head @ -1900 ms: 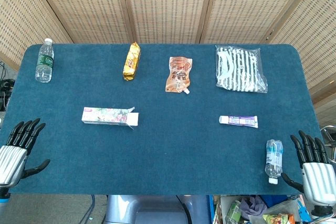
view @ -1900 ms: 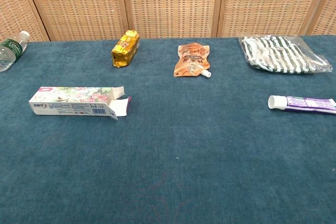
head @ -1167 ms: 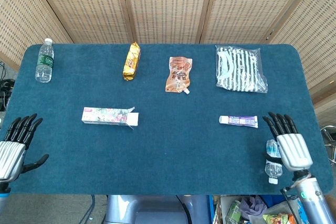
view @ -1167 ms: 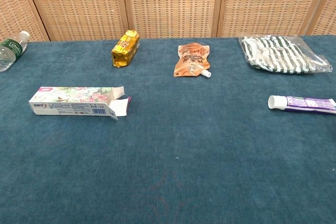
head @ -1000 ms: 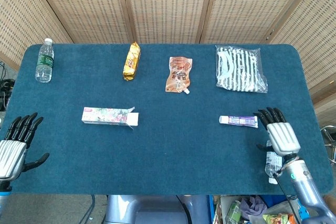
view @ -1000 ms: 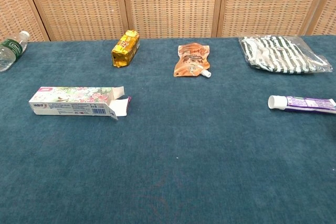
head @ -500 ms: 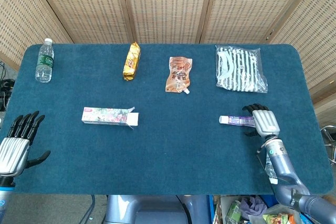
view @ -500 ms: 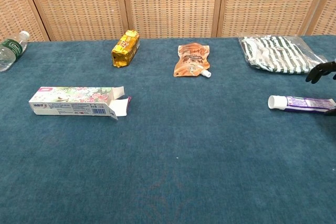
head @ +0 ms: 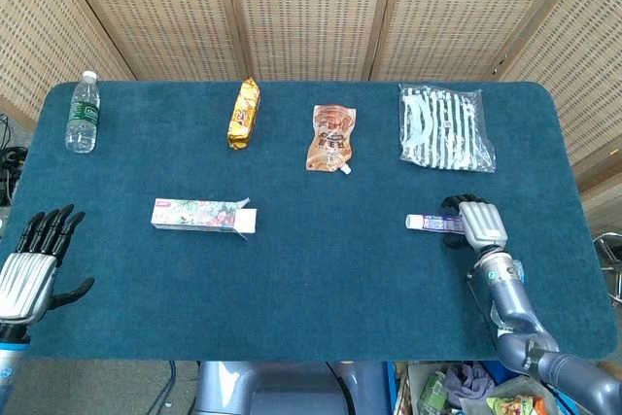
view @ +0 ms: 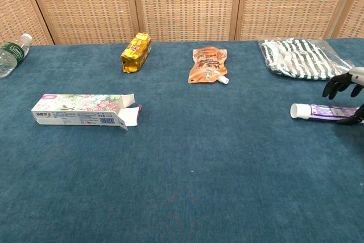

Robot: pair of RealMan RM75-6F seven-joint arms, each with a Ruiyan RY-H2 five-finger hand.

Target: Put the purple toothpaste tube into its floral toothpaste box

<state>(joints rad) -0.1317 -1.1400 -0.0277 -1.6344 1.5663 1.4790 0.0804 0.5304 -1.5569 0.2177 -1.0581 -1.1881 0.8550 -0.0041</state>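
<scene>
Bright, even light; soft shadows; sharp focus throughout.

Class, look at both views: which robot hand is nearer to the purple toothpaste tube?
Right. The right robot hand hovers over the purple toothpaste tube's far end; the left robot hand sits at the table's opposite near corner.

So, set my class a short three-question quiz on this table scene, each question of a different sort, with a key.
1. True or false: the box has its open flaps facing the tube.
2. Which hand is over the tube: A) left hand B) right hand?
3. Fill in: the orange pouch lies between the gold packet and the ______ bag.

Key: 1 true; 2 B; 3 striped.
</scene>
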